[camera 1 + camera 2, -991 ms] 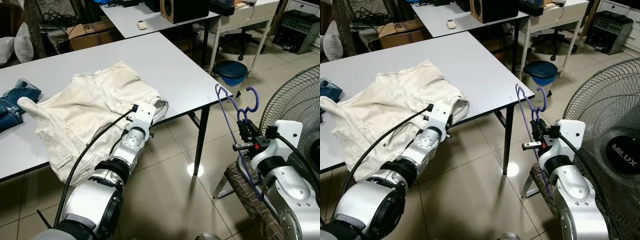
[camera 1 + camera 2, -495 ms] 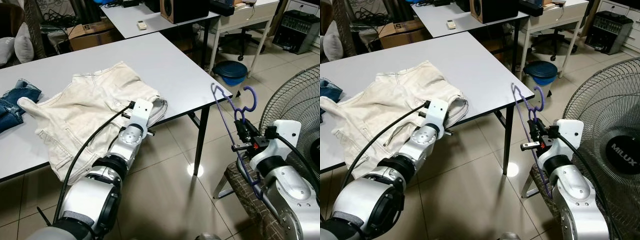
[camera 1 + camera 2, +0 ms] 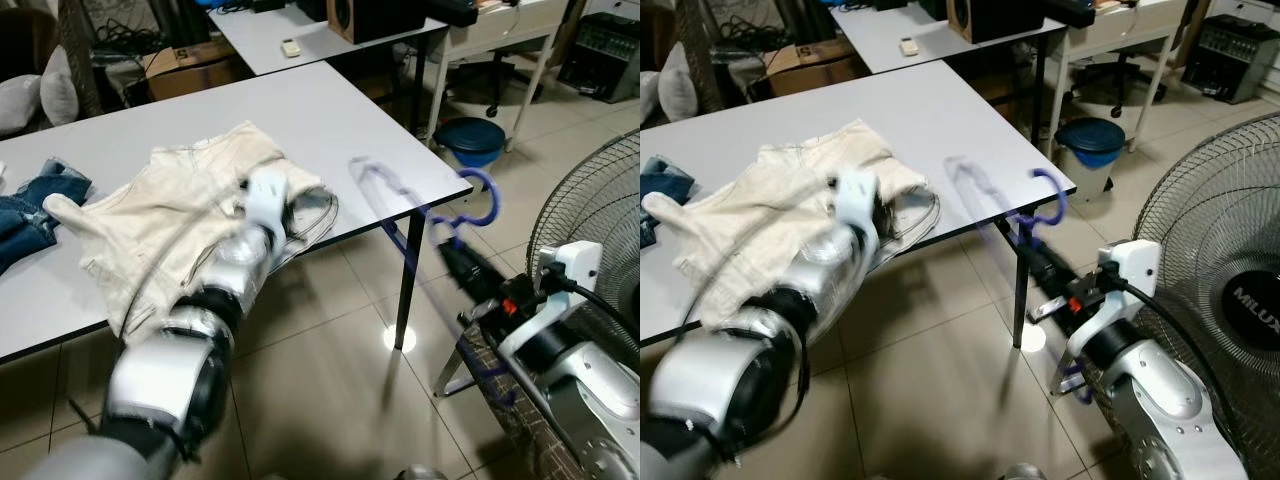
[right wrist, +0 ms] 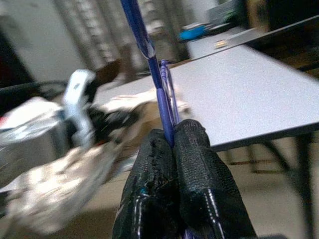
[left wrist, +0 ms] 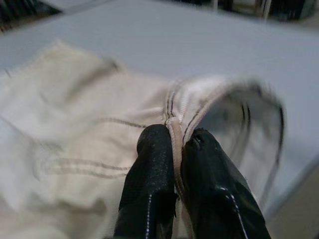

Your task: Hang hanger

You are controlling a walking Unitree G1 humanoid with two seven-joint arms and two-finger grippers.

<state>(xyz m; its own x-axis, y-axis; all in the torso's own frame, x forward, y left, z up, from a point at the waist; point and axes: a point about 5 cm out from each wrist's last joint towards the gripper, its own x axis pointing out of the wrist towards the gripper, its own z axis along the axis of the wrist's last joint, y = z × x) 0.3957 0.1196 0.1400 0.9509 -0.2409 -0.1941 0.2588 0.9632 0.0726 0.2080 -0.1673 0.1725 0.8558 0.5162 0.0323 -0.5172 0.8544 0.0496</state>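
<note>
A cream denim garment [image 3: 180, 210] lies spread on the grey table [image 3: 330, 110]. My left gripper [image 5: 174, 137] is shut on the garment's stitched waistband [image 5: 199, 107] near the table's front edge; from the head it is a blur at the hem [image 3: 265, 195]. My right gripper [image 3: 455, 262] is off the table's right corner, shut on a purple hanger [image 4: 158, 94]. The hanger [image 3: 400, 215] is tilted, its long arm reaching toward the garment and its hook [image 3: 482, 195] curling up to the right.
A large standing fan [image 3: 600, 200] is close on the right. A patterned stool seat [image 3: 500, 385] sits under my right arm. A blue bin [image 3: 470, 140] stands past the table corner, and blue jeans [image 3: 30, 205] lie at the table's left. A second table [image 3: 300, 30] stands behind.
My right gripper has swung the hanger left toward the table, from upright to tilted. My left gripper lifted the garment's waistband slightly. Both arms are blurred with motion.
</note>
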